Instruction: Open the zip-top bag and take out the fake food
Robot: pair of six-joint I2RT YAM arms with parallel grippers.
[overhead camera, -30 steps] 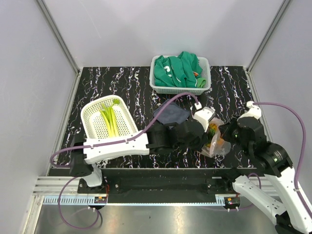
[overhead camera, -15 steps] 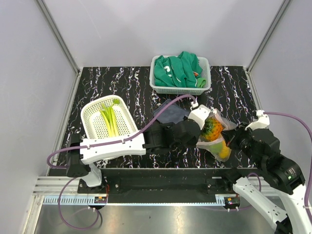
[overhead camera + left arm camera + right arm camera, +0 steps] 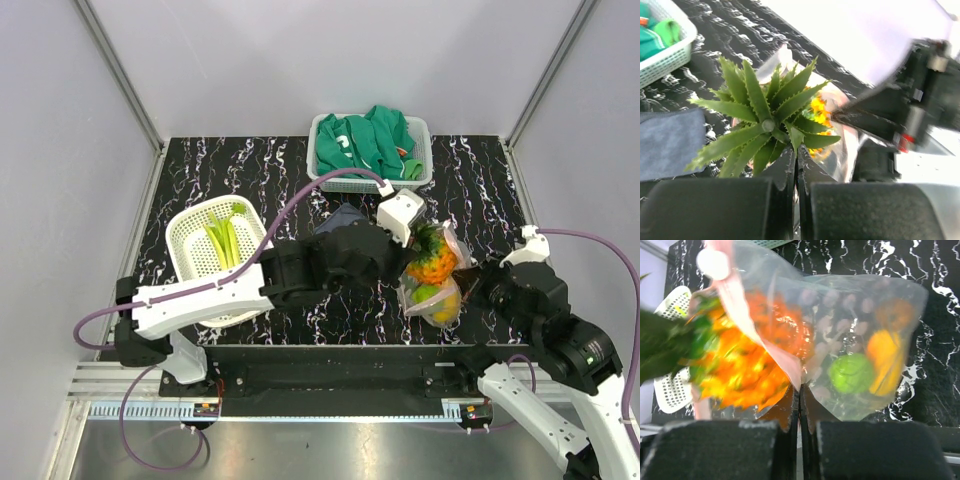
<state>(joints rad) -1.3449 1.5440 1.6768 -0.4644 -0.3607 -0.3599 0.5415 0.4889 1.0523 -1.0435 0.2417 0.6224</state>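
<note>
A: What's where on the worktop (image 3: 200, 170)?
B: At left, the white basket (image 3: 190, 235) holds the leek (image 3: 225, 245). Looks like the drop-off. The zip-top bag (image 3: 440, 300) is held up over the near-right side, mouth open.
A: Who's holding it?
B: The right pincer (image 3: 800, 395) is clamped on the bag's edge by the pink strip, as an anchor I'd say. The left pincer (image 3: 795, 156) is closed on the pineapple (image 3: 765, 125) crown, with the fruit partly out of the mouth.
A: The rest?
B: The green round piece (image 3: 852, 372) and yellow-orange pieces (image 3: 885, 362) are inside, at the bottom.
</note>
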